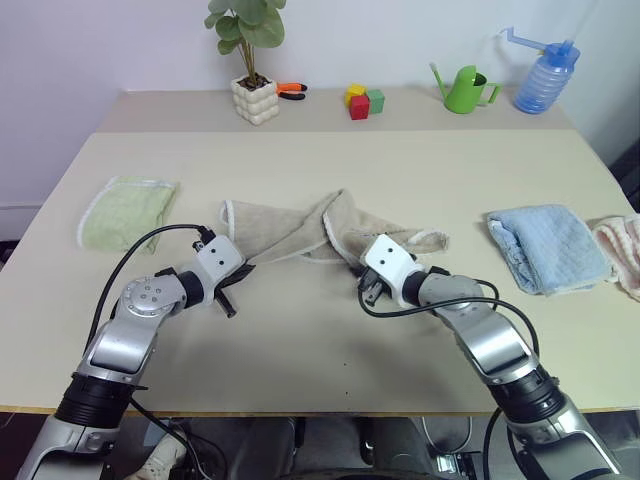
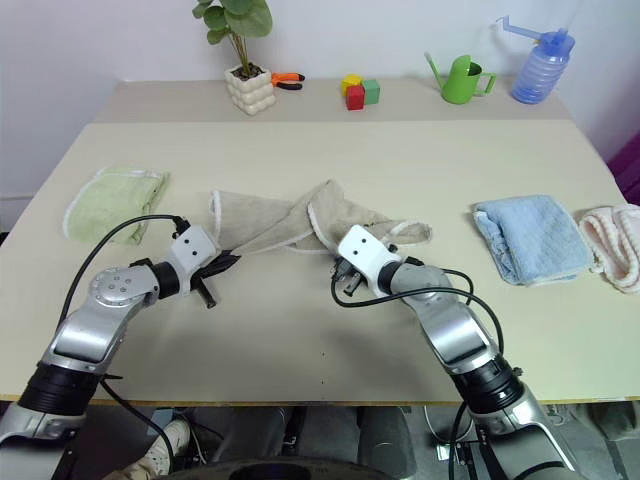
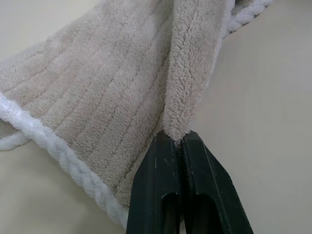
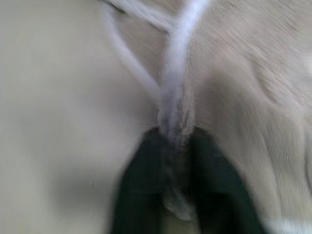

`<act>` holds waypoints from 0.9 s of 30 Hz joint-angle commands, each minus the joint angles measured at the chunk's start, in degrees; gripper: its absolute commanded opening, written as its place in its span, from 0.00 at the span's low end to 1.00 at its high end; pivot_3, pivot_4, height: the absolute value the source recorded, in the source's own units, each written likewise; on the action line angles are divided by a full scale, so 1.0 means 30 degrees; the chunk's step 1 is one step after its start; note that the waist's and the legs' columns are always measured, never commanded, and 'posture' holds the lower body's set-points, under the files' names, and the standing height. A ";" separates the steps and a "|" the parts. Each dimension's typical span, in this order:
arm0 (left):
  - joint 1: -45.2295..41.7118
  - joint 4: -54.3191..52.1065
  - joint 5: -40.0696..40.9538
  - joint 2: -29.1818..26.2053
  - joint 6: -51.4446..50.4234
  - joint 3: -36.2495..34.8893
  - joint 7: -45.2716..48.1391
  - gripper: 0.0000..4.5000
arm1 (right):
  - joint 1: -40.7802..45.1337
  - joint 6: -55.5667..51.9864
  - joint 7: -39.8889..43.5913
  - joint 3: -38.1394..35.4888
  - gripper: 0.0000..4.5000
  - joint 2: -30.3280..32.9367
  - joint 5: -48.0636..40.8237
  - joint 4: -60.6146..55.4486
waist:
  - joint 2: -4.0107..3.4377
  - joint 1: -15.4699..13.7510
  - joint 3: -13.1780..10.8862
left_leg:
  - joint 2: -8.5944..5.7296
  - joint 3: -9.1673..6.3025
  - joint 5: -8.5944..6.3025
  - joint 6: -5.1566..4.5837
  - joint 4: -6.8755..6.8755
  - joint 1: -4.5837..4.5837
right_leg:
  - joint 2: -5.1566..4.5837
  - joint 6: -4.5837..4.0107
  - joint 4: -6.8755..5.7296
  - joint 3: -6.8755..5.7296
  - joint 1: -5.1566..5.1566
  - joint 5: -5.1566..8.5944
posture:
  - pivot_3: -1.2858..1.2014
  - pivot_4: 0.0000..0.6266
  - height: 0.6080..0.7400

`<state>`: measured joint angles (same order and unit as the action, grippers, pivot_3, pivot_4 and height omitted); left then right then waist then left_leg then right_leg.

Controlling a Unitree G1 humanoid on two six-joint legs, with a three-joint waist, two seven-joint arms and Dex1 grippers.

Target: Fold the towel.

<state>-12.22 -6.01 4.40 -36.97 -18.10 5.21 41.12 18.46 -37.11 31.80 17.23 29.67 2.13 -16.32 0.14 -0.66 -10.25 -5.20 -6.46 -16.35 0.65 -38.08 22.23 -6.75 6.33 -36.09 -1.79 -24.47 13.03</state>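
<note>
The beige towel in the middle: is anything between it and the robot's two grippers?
No. Both grippers are already at the beige towel: the left gripper has its jaws shut on a fold, and the right gripper is closing on the white-edged hem. The green towel and blue towel lie apart at the sides.

Looks like a lab / test room dressed up w/ household stuff, not an actual home imo; plain white wall, one big bare beige table w/ props lined along the far edge: potted plant, coloured blocks, green watering can, blue spray bottle. Folded cloths are set out apart from each other, pale green, light blue, pink; loose cables hang under the table's near edge.
</note>
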 commanded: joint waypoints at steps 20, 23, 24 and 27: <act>-1.2243 1.0910 0.0392 0.0768 0.3373 -0.3302 -0.2929 0.00 | 1.1169 1.0874 0.0449 -0.4323 0.02 0.4936 0.1851 1.4149 | 0.0026 0.0105 -0.0017 | -0.0003 0.0046 0.0077 0.0116 -0.0016 0.0030 | -0.0001 0.0002 0.0019 -0.0009 -0.0016 -0.0007 | 0.52 0.24 0.94; -1.5805 1.5164 -0.0508 0.0857 0.5414 -0.3235 -0.4448 0.00 | 1.4272 1.3179 -0.1362 -0.3948 0.02 0.4656 0.3057 1.8022 | 0.0046 0.0379 -0.0033 | -0.0014 0.0071 0.0078 0.0118 -0.0015 0.0089 | -0.0013 0.0008 0.0026 -0.0003 -0.0080 -0.0010 | 0.52 0.24 0.94; -1.6541 1.6084 -0.0704 0.0789 0.6032 -0.3228 -0.4714 0.00 | 1.4933 1.3734 -0.1683 -0.3931 0.02 0.4618 0.3212 1.8770 | 0.0046 0.0460 -0.0033 | -0.0011 0.0069 0.0078 0.0118 -0.0004 0.0110 | -0.0014 0.0008 0.0027 0.0000 -0.0105 -0.0010 | 0.52 0.24 0.94; -1.8011 1.8013 -0.0735 0.0385 0.7281 -0.3514 -0.4912 0.00 | 1.6097 1.4748 -0.1915 -0.4314 0.02 0.4503 0.2941 1.9879 | 0.0046 0.0638 -0.0032 | -0.0011 0.0068 0.0077 0.0119 0.0038 0.0124 | -0.0014 0.0009 0.0024 0.0011 -0.0150 -0.0009 | 0.52 0.24 0.94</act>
<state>-65.01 45.84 2.72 -33.63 1.29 -3.19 27.47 65.18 5.11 27.31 6.28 42.47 11.08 42.26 0.27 1.25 -10.35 -5.23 -6.26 -16.12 1.01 -37.95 22.60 -6.79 6.36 -36.02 -1.75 -24.93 13.00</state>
